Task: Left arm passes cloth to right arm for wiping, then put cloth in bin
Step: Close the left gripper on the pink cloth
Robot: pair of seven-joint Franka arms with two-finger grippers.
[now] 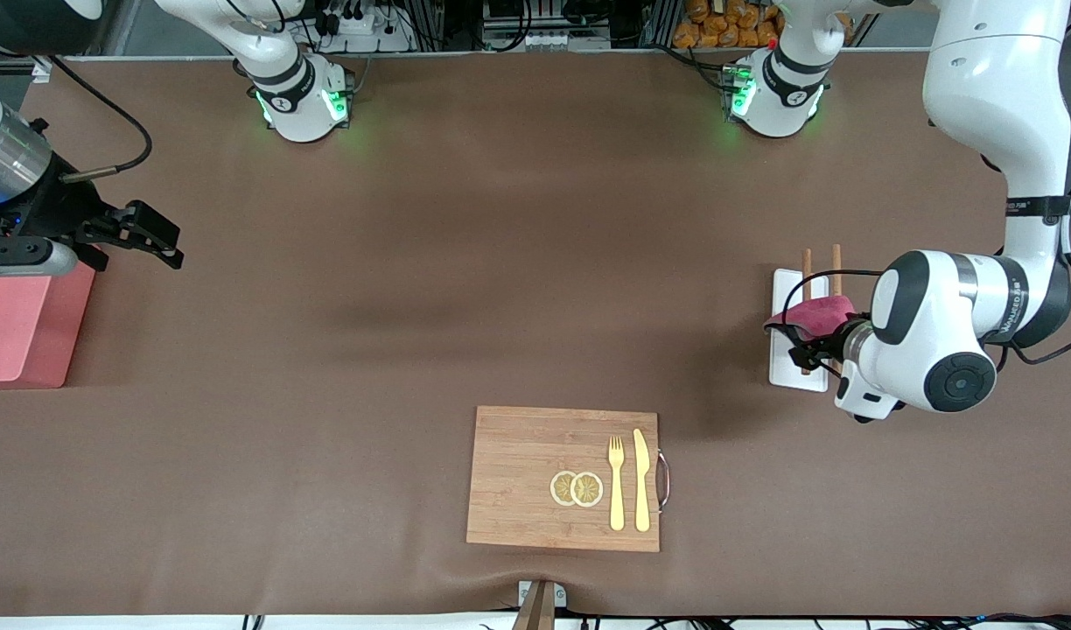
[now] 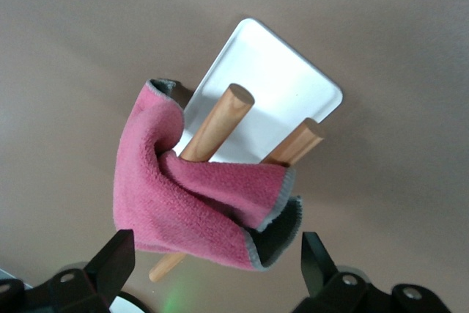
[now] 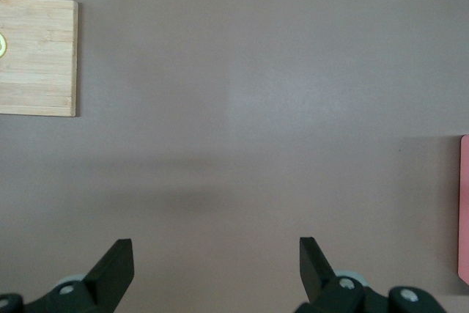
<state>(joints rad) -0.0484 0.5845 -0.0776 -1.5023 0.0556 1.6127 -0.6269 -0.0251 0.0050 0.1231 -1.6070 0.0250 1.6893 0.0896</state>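
Observation:
The raspberry-red cloth (image 1: pixel 817 315) with a dark grey patch hangs over two wooden rods (image 1: pixel 836 259) on a white tray (image 1: pixel 785 372) near the left arm's end of the table. My left gripper (image 1: pixel 805 348) is open, its fingers spread on either side of the cloth's hanging end (image 2: pixel 198 207) without touching it; it also shows in the left wrist view (image 2: pixel 212 265). My right gripper (image 1: pixel 161 238) is open and empty over bare table beside the pink bin (image 1: pixel 19 324); it also shows in the right wrist view (image 3: pixel 216 269). The bin's edge (image 3: pixel 464 210) shows there too.
A wooden board (image 1: pixel 518 477) lies near the front edge with two lemon slices (image 1: pixel 577 488), a yellow fork (image 1: pixel 616 481) and a knife (image 1: pixel 641 479). The board's corner (image 3: pixel 37 56) shows in the right wrist view. The tray (image 2: pixel 278 71) and rods (image 2: pixel 220 119) show in the left wrist view.

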